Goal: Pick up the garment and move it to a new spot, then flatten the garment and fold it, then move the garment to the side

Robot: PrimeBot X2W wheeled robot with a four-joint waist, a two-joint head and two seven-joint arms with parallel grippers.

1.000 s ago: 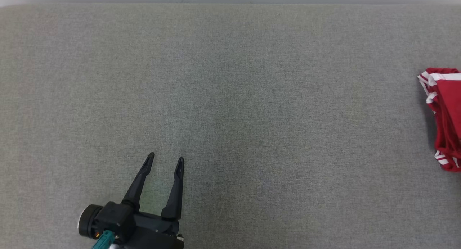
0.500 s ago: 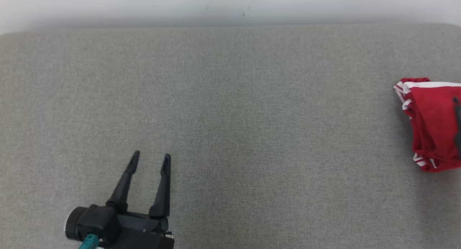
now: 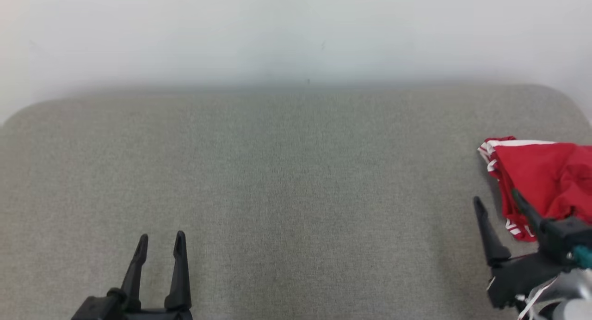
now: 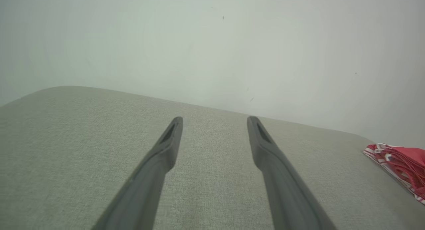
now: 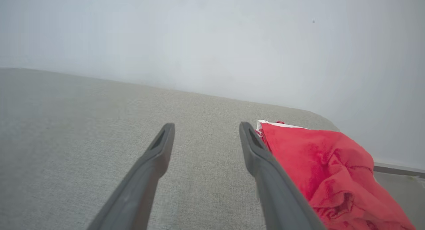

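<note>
The crumpled red garment with white stripes (image 3: 536, 172) lies at the right edge of the grey fabric-covered worktop (image 3: 296, 181), near its far right corner. The right gripper (image 3: 496, 197) is just beside the garment's near left side, fingers spread and holding nothing. The left gripper (image 3: 160, 236), also spread and empty, is near the front edge, well apart from the garment.

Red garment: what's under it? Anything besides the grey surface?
The red garment lies bunched on the grey fabric surface, near its right end. Grey fabric runs up to its visible edges. Whatever sits directly beneath the folds is covered, so I cannot tell.
</note>
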